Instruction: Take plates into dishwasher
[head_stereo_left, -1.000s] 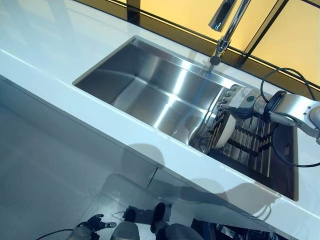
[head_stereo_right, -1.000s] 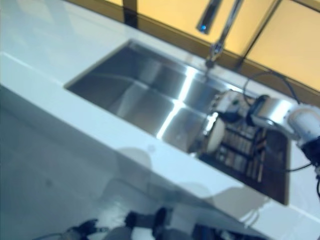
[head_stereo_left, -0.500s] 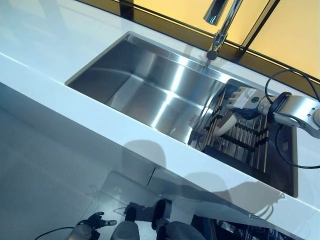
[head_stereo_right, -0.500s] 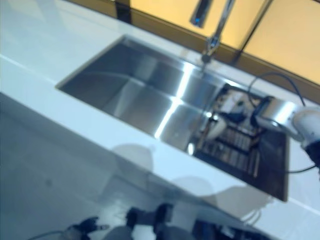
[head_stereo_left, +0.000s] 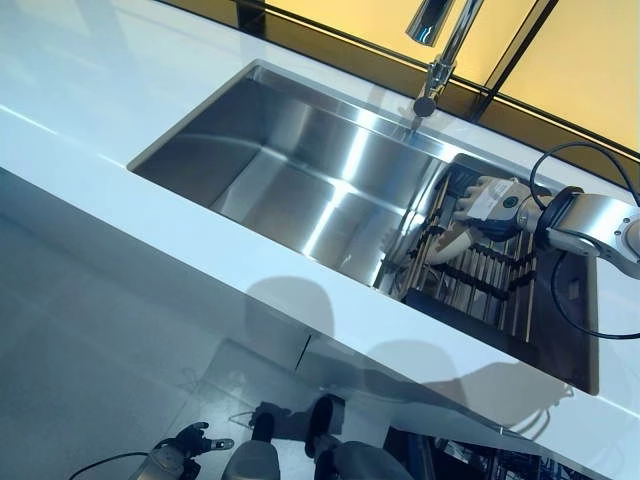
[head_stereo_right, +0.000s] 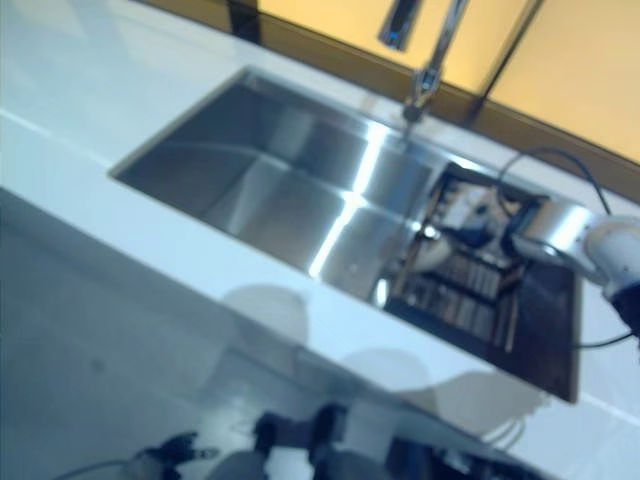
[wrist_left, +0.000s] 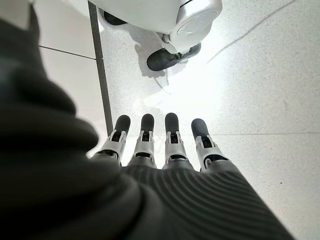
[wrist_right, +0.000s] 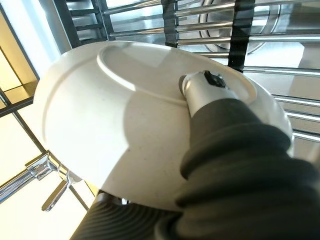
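Silver-grey right arm (head_stereo_left: 600, 218), black cable looped beside it; left hand (wrist_left: 165, 150) silver-fingered, dark-tipped, ribbed dark cover.

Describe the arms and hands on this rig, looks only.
Silver-grey metal right arm with a black cable looping beside it. Right hand is pale silver with a round dark mark. Left hand: a row of silver fingers with dark rounded tips, back and wrist under a dark ribbed cover.

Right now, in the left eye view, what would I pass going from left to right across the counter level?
White countertop → steel sink basin → white plate in the dish rack → right hand holding it.
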